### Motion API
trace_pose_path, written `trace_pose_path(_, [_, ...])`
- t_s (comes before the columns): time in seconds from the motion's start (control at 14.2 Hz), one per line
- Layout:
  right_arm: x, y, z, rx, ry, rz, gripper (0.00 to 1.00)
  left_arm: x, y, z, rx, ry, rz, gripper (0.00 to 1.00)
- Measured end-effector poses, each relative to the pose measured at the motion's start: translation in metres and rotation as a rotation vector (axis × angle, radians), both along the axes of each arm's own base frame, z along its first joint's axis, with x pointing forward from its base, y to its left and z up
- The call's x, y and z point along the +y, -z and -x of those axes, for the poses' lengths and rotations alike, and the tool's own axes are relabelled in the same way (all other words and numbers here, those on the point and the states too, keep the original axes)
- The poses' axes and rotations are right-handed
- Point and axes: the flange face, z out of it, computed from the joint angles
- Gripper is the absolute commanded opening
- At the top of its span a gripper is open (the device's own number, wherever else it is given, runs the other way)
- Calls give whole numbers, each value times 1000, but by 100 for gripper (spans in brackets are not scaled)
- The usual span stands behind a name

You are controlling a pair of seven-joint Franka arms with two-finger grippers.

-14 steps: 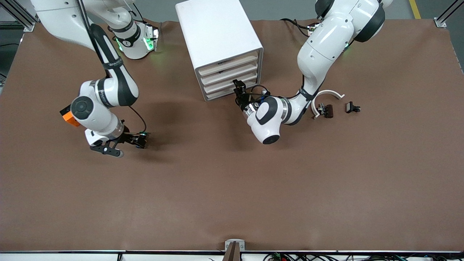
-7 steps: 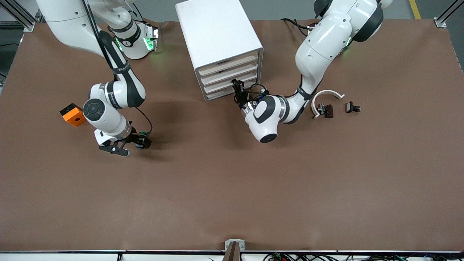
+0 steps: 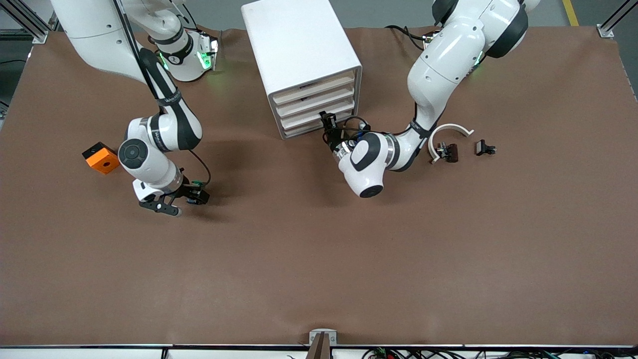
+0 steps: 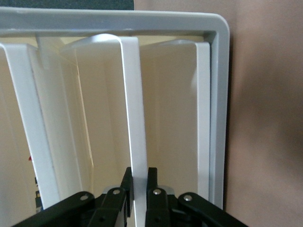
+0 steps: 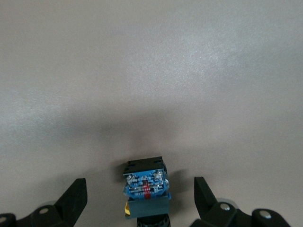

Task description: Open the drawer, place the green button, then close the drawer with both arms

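The white cabinet (image 3: 299, 45) stands between the arms' bases with four cream-fronted drawers, all pushed in. My left gripper (image 3: 326, 118) is at the bottom drawer. In the left wrist view it (image 4: 138, 172) is shut on that drawer's front lip (image 4: 135, 104). My right gripper (image 3: 192, 198) is low at the table toward the right arm's end, open. The button (image 5: 144, 187), with its blue-and-black body, lies on the table between the gripper's (image 5: 139, 184) spread fingers, untouched. It shows small in the front view (image 3: 196, 188).
An orange block with a hole (image 3: 101, 157) lies beside the right arm's elbow. A white curved piece (image 3: 448, 133) and two small black clip-like pieces (image 3: 447, 151) (image 3: 484, 147) lie toward the left arm's end.
The right arm has shifted toward the cabinet, uncovering the orange block, with its gripper still low around the button. The left gripper has stayed at the drawer front.
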Motion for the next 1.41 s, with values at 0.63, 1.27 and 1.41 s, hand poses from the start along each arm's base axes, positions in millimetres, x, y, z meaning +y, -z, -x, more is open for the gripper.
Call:
trace_pose_path(0.63, [-2, 14, 4, 0, 0, 6, 0, 40, -12, -64, -86, -80, -26, 4])
trace_pose_path(1.27, [59, -22, 4, 40, 131, 6, 0, 67, -25, -105, -162, -128, -40, 99])
trace_pose_path(1.41, [95, -55, -2, 38, 182, 1, 0, 70, -26, -110, -181, -135, -35, 100])
